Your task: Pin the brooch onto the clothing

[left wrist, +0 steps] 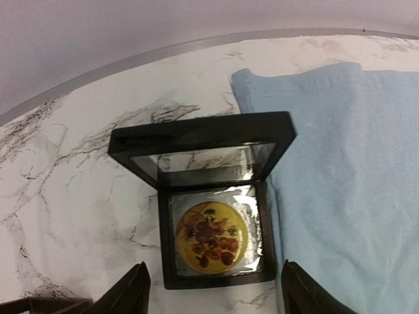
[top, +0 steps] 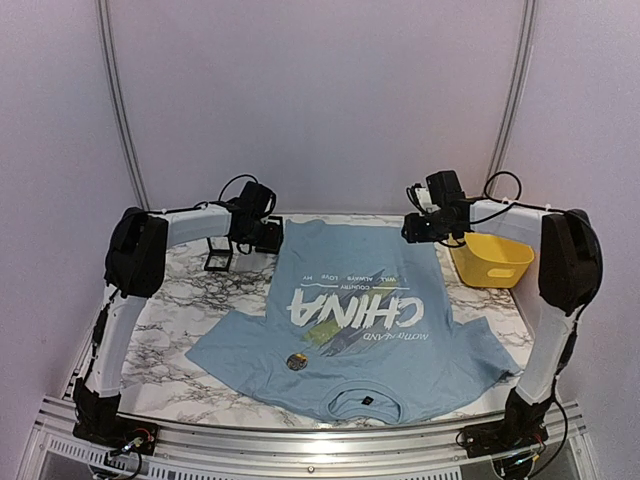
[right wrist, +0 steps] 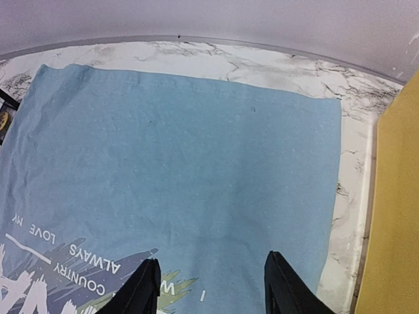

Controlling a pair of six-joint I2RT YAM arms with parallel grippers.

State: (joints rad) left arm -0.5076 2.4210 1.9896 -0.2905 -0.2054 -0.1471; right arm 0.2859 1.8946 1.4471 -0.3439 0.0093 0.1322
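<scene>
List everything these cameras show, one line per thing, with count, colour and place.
Light blue short-sleeved T-shirt with white "CHINA" lettering: one, light blue, spread flat mid-table, collar toward the arms.
Open black display boxes: two, black, on the table by the shirt's far left corner.
Round yellow brooch with a dark flower picture: one, yellow, lying inside one of the boxes.
Small round disc: one, dark and yellowish, on the shirt's chest near the collar; too small to tell more.
Yellow plastic bin: one, yellow, far right beside the shirt.
White marble-patterned table: one, white with grey veins.
Left gripper: one, black fingers, open, near the boxes.
Right gripper: one, black fingers, open, over the shirt's far right part.
</scene>
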